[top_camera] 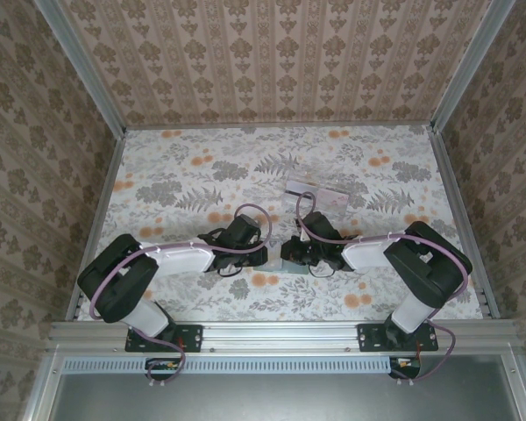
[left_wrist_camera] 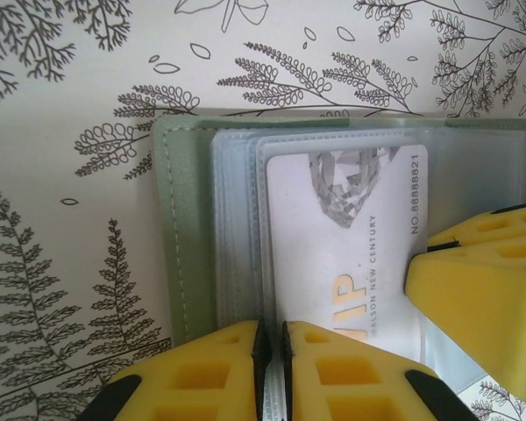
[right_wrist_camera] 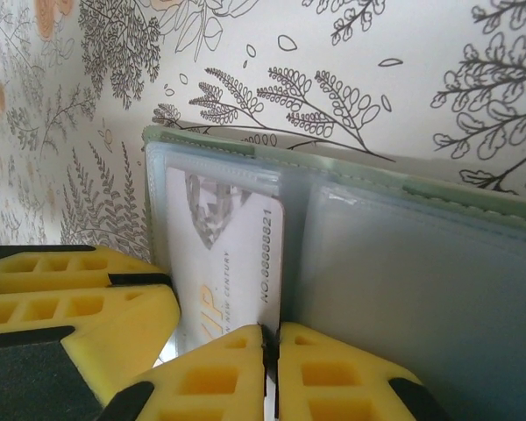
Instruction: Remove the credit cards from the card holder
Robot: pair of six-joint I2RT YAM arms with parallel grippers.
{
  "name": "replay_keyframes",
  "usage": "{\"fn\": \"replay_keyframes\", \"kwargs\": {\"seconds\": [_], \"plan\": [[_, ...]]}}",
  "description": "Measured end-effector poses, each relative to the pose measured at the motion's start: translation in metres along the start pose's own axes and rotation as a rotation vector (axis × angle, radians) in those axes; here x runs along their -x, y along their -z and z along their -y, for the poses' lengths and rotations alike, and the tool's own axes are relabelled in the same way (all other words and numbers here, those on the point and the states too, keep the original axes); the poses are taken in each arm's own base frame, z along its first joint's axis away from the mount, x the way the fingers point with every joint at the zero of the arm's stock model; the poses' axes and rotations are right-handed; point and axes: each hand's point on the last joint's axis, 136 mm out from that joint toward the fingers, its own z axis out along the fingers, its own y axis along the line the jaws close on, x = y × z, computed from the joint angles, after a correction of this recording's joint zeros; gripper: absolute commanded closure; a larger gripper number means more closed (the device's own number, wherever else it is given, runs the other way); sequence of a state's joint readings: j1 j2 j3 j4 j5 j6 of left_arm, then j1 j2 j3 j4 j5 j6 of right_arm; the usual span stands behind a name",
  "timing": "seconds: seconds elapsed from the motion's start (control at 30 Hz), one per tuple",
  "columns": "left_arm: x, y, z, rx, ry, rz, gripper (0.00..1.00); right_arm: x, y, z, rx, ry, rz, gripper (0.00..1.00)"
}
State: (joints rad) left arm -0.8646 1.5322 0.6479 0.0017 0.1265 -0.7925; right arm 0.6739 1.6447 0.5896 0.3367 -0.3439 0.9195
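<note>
Open grey-green folding card holder (left_wrist_camera: 188, 254) sits mid-frame, left wrist view. Bottom centre, left gripper (left_wrist_camera: 272, 331) is closing on its clear sleeve edge; right gripper (right_wrist_camera: 272, 338) is still slightly open at the edge of the whitish plastic VIP card (left_wrist_camera: 342, 254), maybe w/ sleeve. Imo holder should be pinned flat & card drawn straight along the slot.

Counted: one card holder (left_wrist_camera: 184, 246), one visible credit card (left_wrist_camera: 342, 263), one clear tray (top_camera: 316, 192). Two grippers were present: left gripper (left_wrist_camera: 272, 355), right gripper (right_wrist_camera: 271, 355).

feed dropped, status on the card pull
Left gripper closing on card holder sleeve. Right gripper still slightly open at credit card edge. Card not yet out. Clear tray apart, behind.
</note>
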Motion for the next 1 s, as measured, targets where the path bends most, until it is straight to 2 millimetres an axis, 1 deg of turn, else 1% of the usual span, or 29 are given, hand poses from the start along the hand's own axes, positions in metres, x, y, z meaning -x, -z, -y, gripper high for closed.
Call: {"fn": "replay_keyframes", "kwargs": {"seconds": [0.17, 0.23, 0.27, 0.33, 0.37, 0.43, 0.57, 0.7, 0.87, 1.0], "plan": [[0.0009, 0.0001, -0.0002, 0.003, 0.001, 0.003, 0.92, 0.0002, 0.0016, 0.0014, 0.009, 0.000, 0.010, 0.93], [0.0014, -0.0002, -0.0005, 0.007, 0.004, 0.003, 0.94, 0.0004, 0.0023, 0.0023, 0.013, -0.006, 0.013, 0.97], [0.0017, -0.0004, -0.0003, 0.008, 0.005, 0.003, 0.94, 0.0008, 0.0026, 0.0020, 0.017, -0.007, 0.015, 0.97], [0.0026, -0.0011, 0.0003, 0.009, 0.009, 0.003, 0.95, 0.0017, 0.0032, 0.0030, 0.021, -0.009, 0.019, 0.87], [0.0029, -0.0013, 0.0004, 0.009, 0.009, 0.003, 0.95, 0.0021, 0.0034, 0.0031, 0.024, -0.013, 0.021, 0.83], [0.0030, -0.0017, 0.0005, 0.010, 0.011, 0.003, 0.95, 0.0018, 0.0035, 0.0018, 0.034, -0.016, 0.020, 0.81], [0.0032, -0.0017, 0.0012, 0.012, 0.010, 0.005, 0.95, 0.0022, 0.0043, 0.0008, 0.049, -0.021, 0.019, 0.81], [0.0039, -0.0025, 0.0020, 0.012, 0.012, 0.004, 0.95, 0.0023, 0.0052, 0.0020, 0.061, -0.026, 0.022, 0.84], [0.0041, -0.0030, 0.0022, 0.013, 0.012, 0.003, 0.95, 0.0025, 0.0065, 0.0044, 0.069, -0.037, 0.024, 1.00], [0.0041, -0.0031, 0.0022, 0.013, 0.012, 0.003, 0.95, 0.0019, 0.0068, 0.0051, 0.073, -0.048, 0.024, 1.00]]}}
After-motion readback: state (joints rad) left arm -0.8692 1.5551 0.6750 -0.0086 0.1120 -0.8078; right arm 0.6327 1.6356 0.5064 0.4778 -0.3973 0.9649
